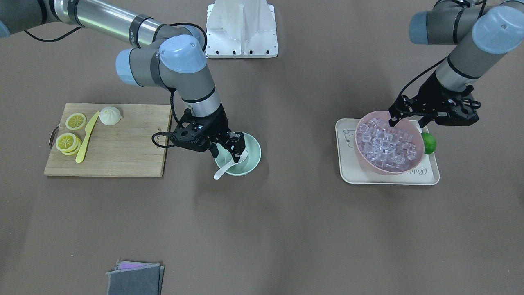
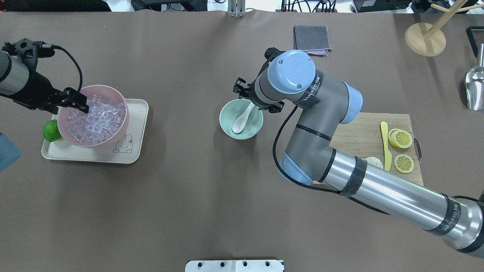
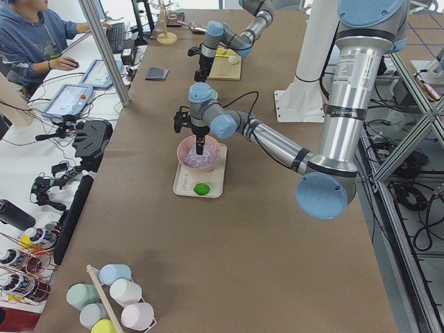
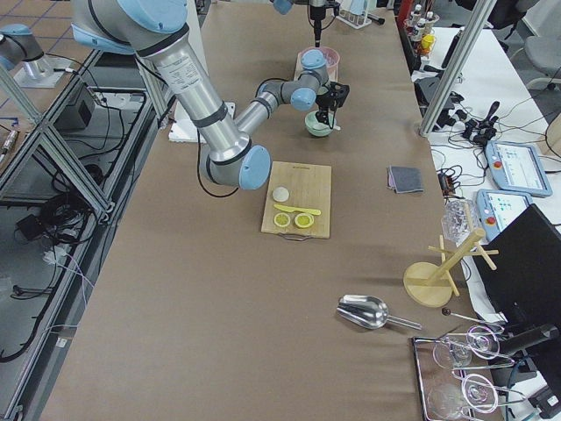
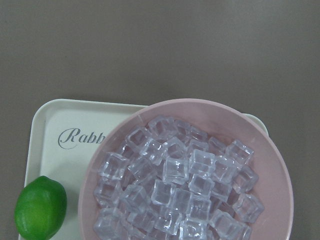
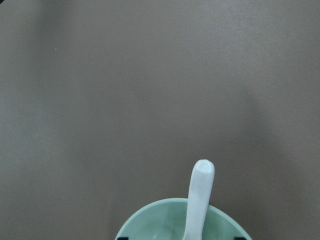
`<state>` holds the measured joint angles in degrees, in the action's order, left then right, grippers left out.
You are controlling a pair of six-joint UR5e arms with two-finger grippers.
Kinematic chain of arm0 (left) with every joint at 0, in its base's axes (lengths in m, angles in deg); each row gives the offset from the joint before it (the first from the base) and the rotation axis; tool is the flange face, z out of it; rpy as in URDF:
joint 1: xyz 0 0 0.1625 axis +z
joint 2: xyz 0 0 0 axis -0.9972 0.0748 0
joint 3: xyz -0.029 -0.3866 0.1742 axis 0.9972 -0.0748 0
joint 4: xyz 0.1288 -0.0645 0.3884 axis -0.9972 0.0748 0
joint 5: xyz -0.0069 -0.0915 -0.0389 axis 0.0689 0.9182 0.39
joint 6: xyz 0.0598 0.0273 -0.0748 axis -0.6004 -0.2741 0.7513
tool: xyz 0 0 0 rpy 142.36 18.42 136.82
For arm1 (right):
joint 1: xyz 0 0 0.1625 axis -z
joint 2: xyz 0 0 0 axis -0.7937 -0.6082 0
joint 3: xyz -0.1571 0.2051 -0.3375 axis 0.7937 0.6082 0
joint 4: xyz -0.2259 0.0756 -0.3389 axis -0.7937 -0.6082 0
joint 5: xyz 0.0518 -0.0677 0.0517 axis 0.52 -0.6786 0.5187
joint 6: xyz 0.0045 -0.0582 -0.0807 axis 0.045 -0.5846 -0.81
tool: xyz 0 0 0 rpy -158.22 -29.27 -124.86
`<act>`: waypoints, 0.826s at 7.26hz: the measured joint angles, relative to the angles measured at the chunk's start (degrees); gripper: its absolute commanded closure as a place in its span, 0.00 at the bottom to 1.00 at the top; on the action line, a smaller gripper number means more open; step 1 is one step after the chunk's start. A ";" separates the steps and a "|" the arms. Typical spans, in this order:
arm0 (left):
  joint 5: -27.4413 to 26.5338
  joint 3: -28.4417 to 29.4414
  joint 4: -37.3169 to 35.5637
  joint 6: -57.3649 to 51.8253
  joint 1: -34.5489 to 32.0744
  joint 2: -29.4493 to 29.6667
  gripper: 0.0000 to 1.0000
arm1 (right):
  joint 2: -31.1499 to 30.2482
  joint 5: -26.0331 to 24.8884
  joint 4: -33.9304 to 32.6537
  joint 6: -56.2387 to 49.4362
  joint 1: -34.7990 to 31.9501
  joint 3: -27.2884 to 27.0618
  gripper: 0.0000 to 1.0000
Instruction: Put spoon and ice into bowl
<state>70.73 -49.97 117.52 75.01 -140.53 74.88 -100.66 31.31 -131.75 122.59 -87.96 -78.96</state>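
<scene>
The white spoon [image 1: 221,173] lies in the mint-green bowl [image 1: 254,151], scoop inside and handle sticking out over the rim. It also shows in the overhead view [image 2: 239,124] and the right wrist view [image 6: 200,200]. My right gripper [image 1: 226,155] hangs over this bowl [image 2: 227,121], open, with a finger on each side of the spoon and not gripping it. The ice [image 1: 387,145] [image 5: 175,185] fills the pink bowl [image 1: 385,170] on a cream tray [image 1: 348,164]. My left gripper [image 1: 407,122] is open and empty just above the ice [image 2: 94,121], at the bowl's robot-side rim.
A green lime [image 1: 429,143] lies on the tray beside the pink bowl. A wooden board [image 1: 123,155] holds a yellow knife [image 1: 86,139], lemon slices [image 1: 67,141] and a white bun [image 1: 110,115]. Grey cloths [image 1: 135,278] lie at the operators' edge. A metal scoop [image 2: 474,88] and a wooden stand [image 2: 425,37] are far right.
</scene>
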 measured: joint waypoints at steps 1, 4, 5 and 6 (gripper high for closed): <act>-0.27 0.17 -0.03 -0.05 1.33 -0.01 0.20 | -1.62 3.11 -0.15 -2.04 -1.73 -1.52 0.00; -2.90 1.07 -0.09 -0.49 4.63 0.02 0.26 | -12.79 12.10 -0.23 -11.43 -7.82 -10.69 0.00; -3.56 1.58 -0.09 -0.57 4.99 0.21 0.26 | -14.70 14.14 -0.21 -13.20 -9.39 -12.00 0.00; -3.77 2.14 -0.09 -0.60 5.21 0.61 0.27 | -15.72 15.04 -0.19 -14.01 -10.13 -12.56 0.00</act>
<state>66.96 -47.83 117.43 74.40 -135.33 75.48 -116.37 46.35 -131.93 108.58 -98.09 -91.52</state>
